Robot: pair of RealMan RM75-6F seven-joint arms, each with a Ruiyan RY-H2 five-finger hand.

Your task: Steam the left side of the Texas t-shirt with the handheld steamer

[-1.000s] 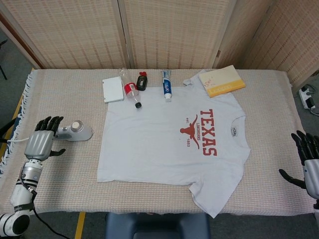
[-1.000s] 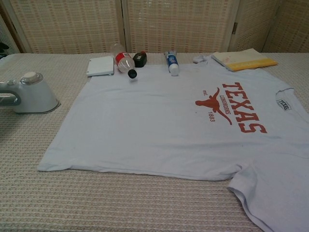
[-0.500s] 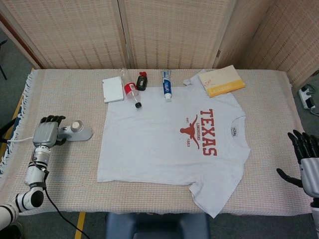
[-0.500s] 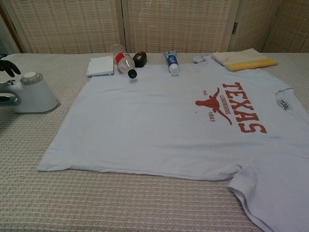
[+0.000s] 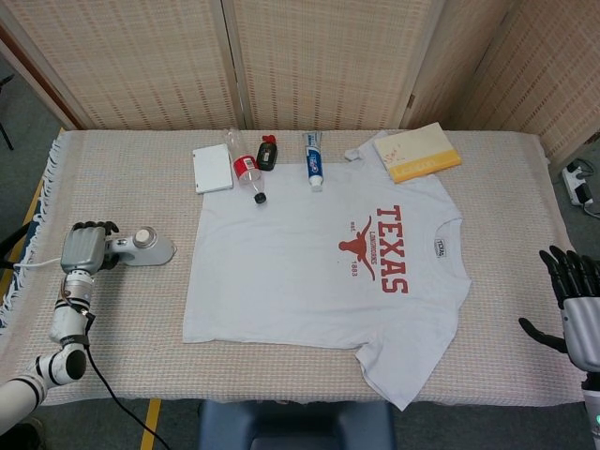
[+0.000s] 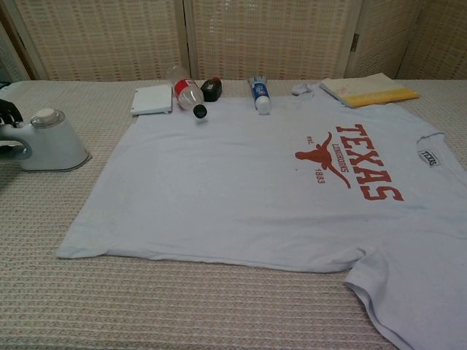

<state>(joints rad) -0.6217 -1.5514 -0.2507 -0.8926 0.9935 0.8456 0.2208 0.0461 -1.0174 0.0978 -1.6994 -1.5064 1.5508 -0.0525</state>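
The white Texas t-shirt (image 5: 281, 272) lies flat on the table with its red print toward the right, and the chest view also shows the t-shirt (image 6: 233, 189). The white handheld steamer (image 5: 142, 247) stands on the cloth left of the shirt, clear of its hem. My left hand (image 5: 82, 249) wraps its curled fingers around the steamer's handle. In the chest view the steamer (image 6: 51, 142) is at the left edge, with dark fingertips (image 6: 9, 111) over its handle. My right hand (image 5: 577, 305) hovers open at the table's right edge, away from the shirt.
Along the far edge of the shirt lie a white box (image 5: 213, 168), a plastic bottle (image 5: 247, 175), a small black item (image 5: 267, 153), a tube (image 5: 313, 160) and a yellow book (image 5: 417, 152). A cord (image 5: 28, 264) runs left from the steamer.
My left hand slid down onto the steamer's handle and its spread fingers curled around it. The right hand drifted slightly lower. The steamer and the shirt stayed put.
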